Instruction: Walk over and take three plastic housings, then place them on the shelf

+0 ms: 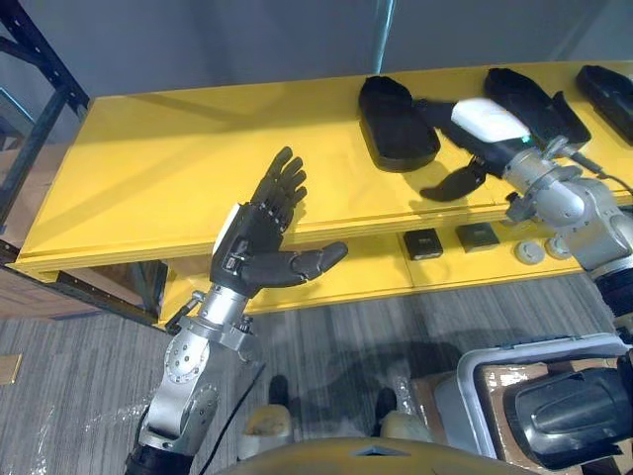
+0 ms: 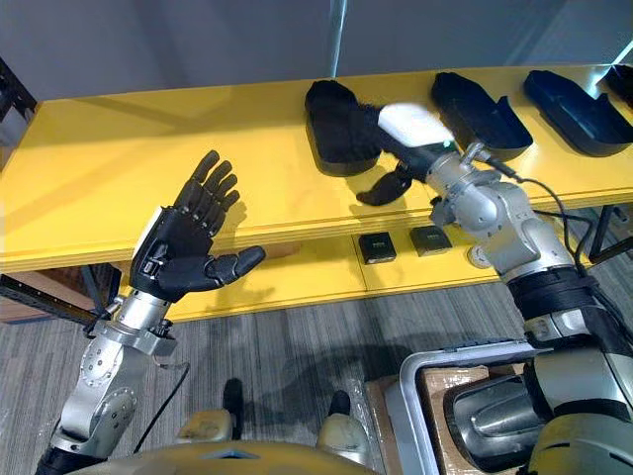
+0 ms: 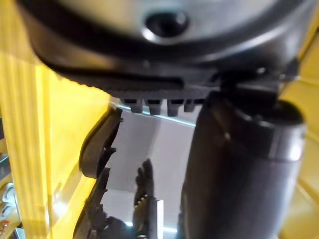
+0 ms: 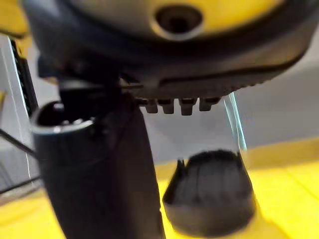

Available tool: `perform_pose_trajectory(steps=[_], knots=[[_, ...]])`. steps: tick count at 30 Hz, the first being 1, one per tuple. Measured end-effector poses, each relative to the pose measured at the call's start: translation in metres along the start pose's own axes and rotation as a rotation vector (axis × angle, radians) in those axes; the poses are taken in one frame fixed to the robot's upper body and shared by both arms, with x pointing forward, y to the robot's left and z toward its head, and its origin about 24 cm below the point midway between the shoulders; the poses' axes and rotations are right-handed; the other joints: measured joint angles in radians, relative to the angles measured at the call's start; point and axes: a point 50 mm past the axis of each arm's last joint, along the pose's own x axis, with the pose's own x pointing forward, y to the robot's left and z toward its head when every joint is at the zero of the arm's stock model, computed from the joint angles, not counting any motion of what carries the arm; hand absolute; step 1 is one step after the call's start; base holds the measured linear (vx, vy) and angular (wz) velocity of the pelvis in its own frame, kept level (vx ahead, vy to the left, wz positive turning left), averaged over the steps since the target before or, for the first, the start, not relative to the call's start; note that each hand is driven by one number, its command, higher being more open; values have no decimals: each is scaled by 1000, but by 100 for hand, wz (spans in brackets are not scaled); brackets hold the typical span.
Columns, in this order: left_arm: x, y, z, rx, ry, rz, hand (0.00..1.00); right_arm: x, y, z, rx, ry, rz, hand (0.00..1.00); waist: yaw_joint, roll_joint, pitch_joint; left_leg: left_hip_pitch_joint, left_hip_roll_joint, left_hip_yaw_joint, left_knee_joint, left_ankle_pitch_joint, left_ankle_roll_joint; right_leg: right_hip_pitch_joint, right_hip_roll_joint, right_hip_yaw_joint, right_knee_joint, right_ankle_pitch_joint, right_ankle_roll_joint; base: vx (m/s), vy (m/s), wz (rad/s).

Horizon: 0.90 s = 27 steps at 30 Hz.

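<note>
— Why do we hold our left hand [image 1: 255, 236] up, fingers straight and spread, with nothing in it?
— We judge it idle, hovering above the bare left stretch of the yellow shelf [image 1: 148, 168].
— And the task's piece?
— The nearest plastic housing [image 1: 394, 129] lies flat on the shelf. Our right hand [image 1: 487, 121] reaches its right end with uncurled fingers and grips nothing.
— What room do we have?
— Three more housings [image 1: 542, 97] lie close on the right, so the open board is to the left.

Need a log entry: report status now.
Left hand open, raised. Right hand open, by leftmost housing. Other housings lie on yellow shelf. Small parts on lower tier.
</note>
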Motion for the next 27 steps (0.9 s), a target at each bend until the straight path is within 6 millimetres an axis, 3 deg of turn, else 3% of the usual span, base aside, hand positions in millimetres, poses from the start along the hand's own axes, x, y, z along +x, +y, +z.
perform_pose_trajectory(steps=[3,7,9,10,11,13,14,15,21,24,27], knots=[[0,-3,-2,-14,4,-9,100,-7,-26,12,94,-47,-270,100,-3,-1,-7,12,1,15,-2,-3,-1,5,2,14,-4,0,0,-14,0,-12],[0,-7,-3,-33,-3,-25,100,-39,-26,19,372,-3,-592,100,-15,-6,-58,21,0,51,1,-15,0,-4,3,49,-16,2,3,27,8,-26],[0,-9,-3,-50,-15,-17,100,-68,-3,19,591,88,-687,100,-46,-14,-65,50,0,96,1,-25,-2,-1,5,89,-12,3,5,42,26,-56],[0,-10,-3,-61,-21,-13,100,-87,19,18,741,169,-705,100,-72,-19,-71,69,1,128,1,-37,-4,-1,8,121,-12,5,8,20,42,-68],[0,-11,-3,-65,-23,-11,100,-96,31,18,805,216,-701,100,-86,-21,-73,81,1,147,1,-43,-5,-1,10,141,-12,6,10,16,57,-92],[2,-13,-4,-86,-36,6,100,-136,78,24,989,417,-651,100,-142,-18,-82,130,9,236,-3,-83,-14,-3,23,224,-16,2,19,2,52,-109],[2,-14,-4,-93,-38,13,100,-147,87,26,1016,461,-636,100,-157,-15,-84,140,9,258,-3,-90,-14,-6,26,244,-16,2,20,6,46,-123],[4,-17,-5,-110,-42,34,100,-171,102,35,1055,554,-608,100,-197,-12,-89,160,10,314,-3,-109,-13,-21,39,298,-17,3,22,19,38,-98],[14,-38,-11,-194,-40,56,100,-229,113,63,1208,724,-699,100,-300,5,-123,192,35,445,-3,-138,-37,-66,95,416,-17,10,31,64,8,-68],[15,-45,-16,-227,-8,64,100,-242,120,77,1271,767,-743,100,-311,5,-134,207,48,482,-2,-139,-47,-71,112,441,-18,14,26,69,-10,-34],[11,-45,-20,-234,23,84,100,-236,127,87,1351,748,-729,100,-325,2,-142,207,53,487,4,-146,-52,-78,126,452,-20,19,23,59,-11,-14]])
